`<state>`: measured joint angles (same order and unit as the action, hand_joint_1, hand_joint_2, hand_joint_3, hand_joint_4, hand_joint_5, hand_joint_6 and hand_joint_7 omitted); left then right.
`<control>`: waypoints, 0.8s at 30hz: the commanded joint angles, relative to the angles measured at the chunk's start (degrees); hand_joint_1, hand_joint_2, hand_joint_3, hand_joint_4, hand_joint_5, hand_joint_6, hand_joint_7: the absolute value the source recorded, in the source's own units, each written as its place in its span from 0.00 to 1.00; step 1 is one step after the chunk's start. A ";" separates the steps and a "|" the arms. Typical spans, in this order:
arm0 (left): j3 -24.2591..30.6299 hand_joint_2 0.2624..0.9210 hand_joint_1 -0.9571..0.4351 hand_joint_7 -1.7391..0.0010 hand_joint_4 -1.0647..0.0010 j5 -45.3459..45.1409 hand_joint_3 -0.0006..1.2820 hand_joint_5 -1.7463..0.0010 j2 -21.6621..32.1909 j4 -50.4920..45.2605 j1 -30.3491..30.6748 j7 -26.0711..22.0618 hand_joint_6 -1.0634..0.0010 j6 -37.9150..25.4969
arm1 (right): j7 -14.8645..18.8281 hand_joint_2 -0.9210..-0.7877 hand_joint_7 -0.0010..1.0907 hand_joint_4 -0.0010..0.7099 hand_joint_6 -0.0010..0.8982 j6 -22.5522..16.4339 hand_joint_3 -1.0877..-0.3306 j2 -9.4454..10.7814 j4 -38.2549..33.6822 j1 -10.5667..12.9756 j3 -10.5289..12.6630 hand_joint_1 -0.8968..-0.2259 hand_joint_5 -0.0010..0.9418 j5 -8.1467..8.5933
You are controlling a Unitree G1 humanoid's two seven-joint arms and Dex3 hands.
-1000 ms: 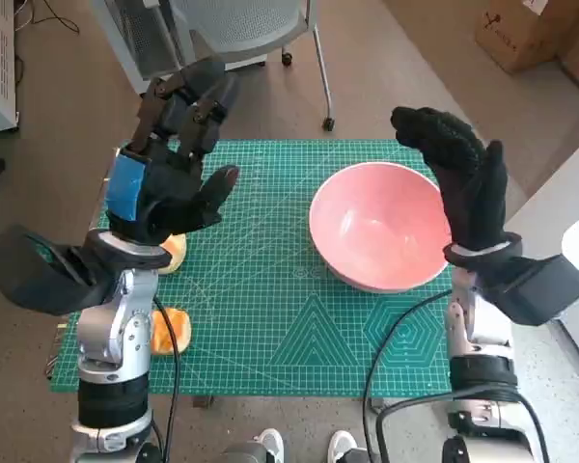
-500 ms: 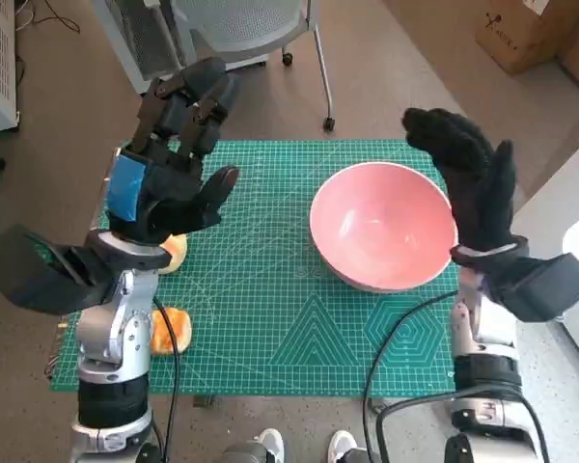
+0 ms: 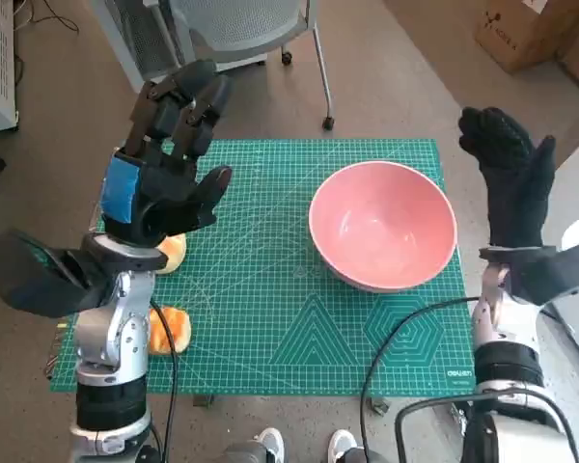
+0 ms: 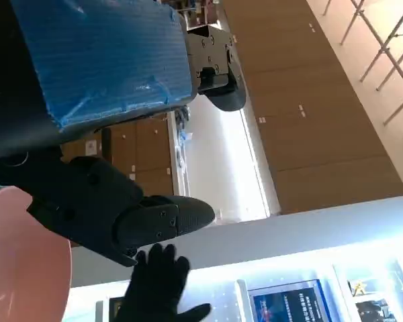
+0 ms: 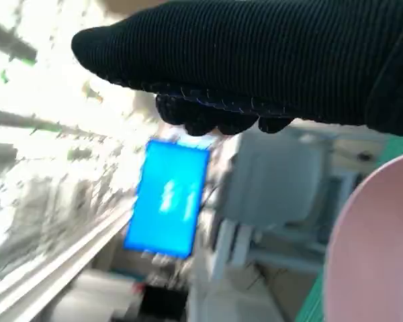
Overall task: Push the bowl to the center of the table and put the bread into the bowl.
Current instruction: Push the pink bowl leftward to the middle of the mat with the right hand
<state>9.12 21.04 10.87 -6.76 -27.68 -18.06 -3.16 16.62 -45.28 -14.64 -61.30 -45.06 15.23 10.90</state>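
Best done by bringing the right hand [image 3: 510, 181], raised off the table's right edge, spread and holding nothing, flat against the pink bowl [image 3: 383, 224] near that edge, then nudging centreward slowly. Left hand [image 3: 160, 164] likewise spread, unladen. 2 bread pieces [image 3: 170, 330] by the left edge. Green cutting mat [image 3: 270, 318] underneath; grey chair [image 3: 241, 24], cardboard box [image 3: 529, 29] beyond.

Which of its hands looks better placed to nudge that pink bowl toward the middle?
Probably the right hand: it is raised beside the bowl on its outer side, while the left hand is far across the mat.
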 commanded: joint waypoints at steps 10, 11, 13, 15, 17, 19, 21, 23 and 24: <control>0.42 0.60 0.41 0.56 1.00 -0.08 0.48 0.81 0.82 -1.52 0.96 0.07 1.00 -0.16 | -4.47 0.00 0.00 0.24 0.38 6.42 0.70 -0.99 -10.64 0.23 1.74 0.58 0.00 -1.58; 0.40 0.60 0.41 0.56 1.00 -0.11 0.48 0.81 0.84 -1.57 0.99 0.06 1.00 -0.16 | -4.38 0.00 0.00 0.23 0.38 7.23 0.70 -0.74 -10.99 0.26 1.97 0.58 0.00 -1.39; 0.39 0.61 0.41 0.56 1.00 -0.15 0.48 0.81 0.86 -1.66 1.06 0.07 1.00 -0.16 | -4.68 0.00 0.01 0.23 0.39 8.46 0.70 -0.38 -11.47 0.31 2.12 0.58 0.00 -1.53; 0.36 0.61 0.41 0.56 1.00 -0.21 0.48 0.81 0.89 -1.79 1.16 0.11 1.00 -0.20 | -5.48 0.00 0.01 0.23 0.39 9.80 0.70 -0.01 -11.85 0.38 2.09 0.57 0.00 -2.01; 0.36 0.61 0.41 0.56 1.00 -0.22 0.48 0.81 0.97 -1.93 1.29 0.10 1.00 -0.27 | -5.96 0.00 0.01 0.25 0.40 11.02 0.70 0.41 -12.15 0.50 2.13 0.57 0.01 -2.22; 0.43 0.61 0.41 0.56 1.00 -0.16 0.48 0.81 1.07 -1.94 1.38 0.00 1.00 -0.31 | -6.13 0.00 0.02 0.27 0.41 11.97 0.70 0.84 -12.39 0.56 2.18 0.58 0.02 -2.24; 0.58 0.61 0.41 0.56 1.00 -0.04 0.48 0.82 1.22 -2.05 1.58 -0.12 1.00 -0.35 | -6.21 0.00 0.02 0.29 0.42 13.02 0.70 1.46 -12.63 0.53 2.24 0.58 0.02 -2.19; 0.76 0.61 0.40 0.56 1.00 0.04 0.48 0.82 1.39 -2.16 1.84 -0.22 1.00 -0.32 | -5.71 0.00 0.02 0.30 0.43 14.14 0.69 2.19 -12.88 0.44 2.49 0.58 0.02 -1.85; 0.83 0.61 0.40 0.56 1.00 0.06 0.48 0.82 1.46 -2.19 1.95 -0.26 1.00 -0.28 | -5.38 0.00 0.02 0.30 0.43 14.57 0.69 2.48 -12.95 0.41 2.66 0.58 0.02 -1.66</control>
<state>9.46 20.87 11.47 -7.97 -26.46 -18.14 -3.18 11.01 -33.21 -13.85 -72.84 -45.61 17.46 8.82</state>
